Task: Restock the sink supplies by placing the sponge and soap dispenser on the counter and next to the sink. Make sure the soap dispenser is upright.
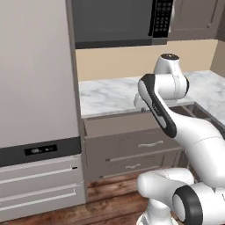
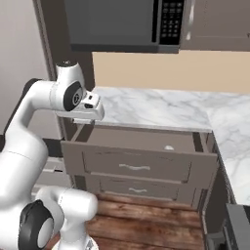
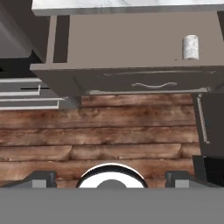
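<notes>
Below the marble tabletop (image 2: 161,110) a top drawer (image 2: 139,146) is pulled fully out — presumably so its contents can be reached from above. At the drawer's right end a small pale rounded object (image 3: 190,47) is seen lying on its side on the drawer floor; it is judged to be the soap dispenser, though the pump head cannot be made out. The same pale spot (image 2: 168,147) is glimpsed in the right base view. Nothing else is visible inside the drawer; the sponge cannot be placed from these views.

The gripper (image 3: 111,177) is held out in front of the drawer, over the wood floor (image 3: 109,131), camera looking at the drawer front and its handle (image 3: 151,85). The jaws are spread wide and nothing is held between them — a stance that fits a handle just let go, as a judgement only.

The dispenser is not yet on the tabletop and not upright. The lower drawers (image 2: 134,188) are closed.
</notes>
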